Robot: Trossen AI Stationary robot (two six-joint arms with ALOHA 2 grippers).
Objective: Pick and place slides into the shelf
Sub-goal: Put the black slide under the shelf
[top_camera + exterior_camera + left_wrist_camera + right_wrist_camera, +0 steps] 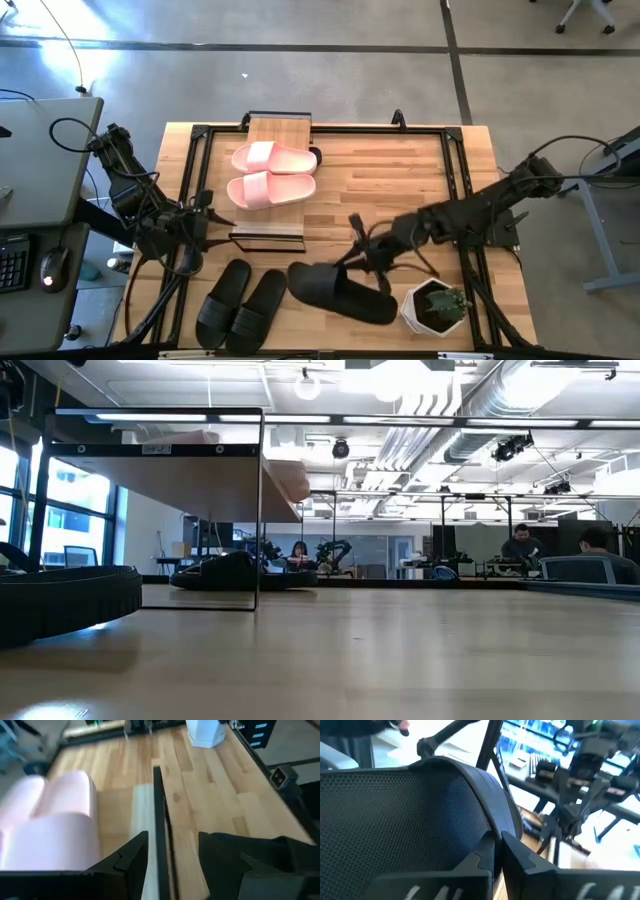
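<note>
The light wooden table (400, 180) has a black frame along its edges and stands on a grey floor with dark seams. In the low view the room behind it is an open lab with bright ceiling lights, pipes overhead, and people (520, 543) seated at far benches.

The shelf (275, 135) sits at the far middle of the table, and the 2 pink slides (270, 172) lie side by side on its plank top. Nearer than the shelf, toward the table's front edge, 2 black slides (240, 303) lie side by side. To their right is 1 more black slide, beside a white pot with a plant (436, 305).

The left gripper (215, 205) is just beside the shelf's left edge; in its wrist view the fingers (130, 852) stand partly open on either side of the shelf's black frame bar, holding nothing. The right gripper (362, 262) is at the black slide beside the pot, its fingers (480, 855) closed on the strap.
</note>
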